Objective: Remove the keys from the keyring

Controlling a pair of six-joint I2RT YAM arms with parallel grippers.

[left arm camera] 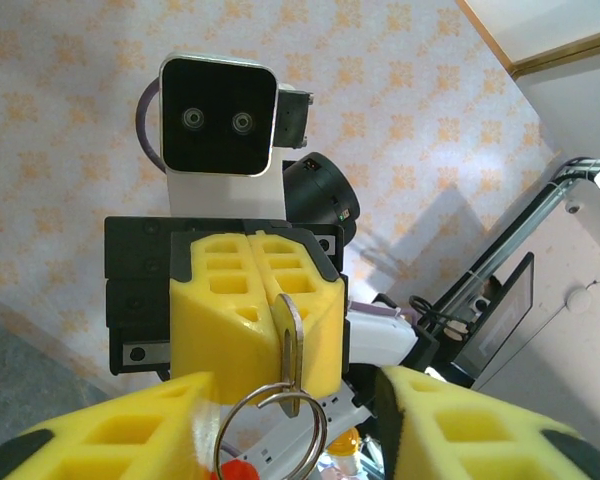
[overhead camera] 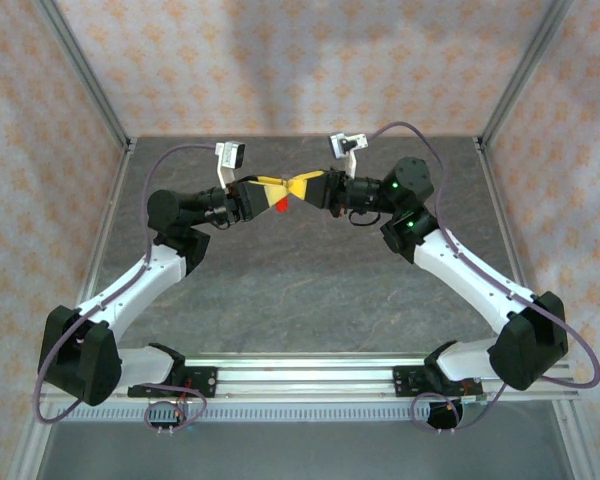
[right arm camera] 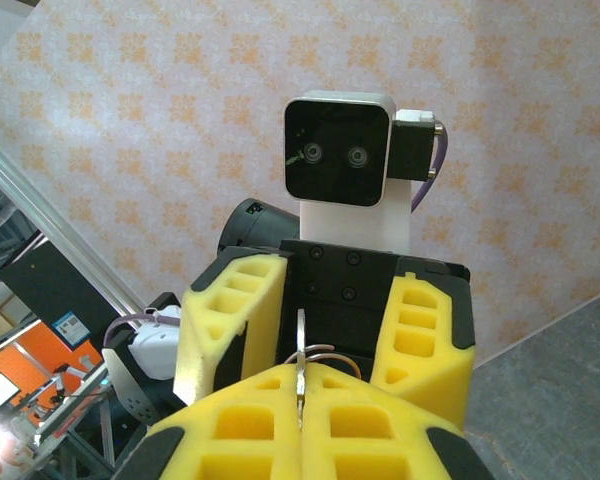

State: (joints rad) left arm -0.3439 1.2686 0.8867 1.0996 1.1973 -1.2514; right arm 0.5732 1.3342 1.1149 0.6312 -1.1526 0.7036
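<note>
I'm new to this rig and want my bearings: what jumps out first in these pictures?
In mid-air above the grey table, the right gripper, yellow-fingered, is shut on a flat silver key, with a thin metal keyring looped through it. The left gripper, yellow-fingered too, stands open around both.

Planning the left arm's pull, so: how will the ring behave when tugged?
Thin wire dangling off the key, the ring will likely swing and twist rather than hold still. Bare metal probably slips in the left end effector. The key, clamped in the right end effector, should hold firm.
</note>
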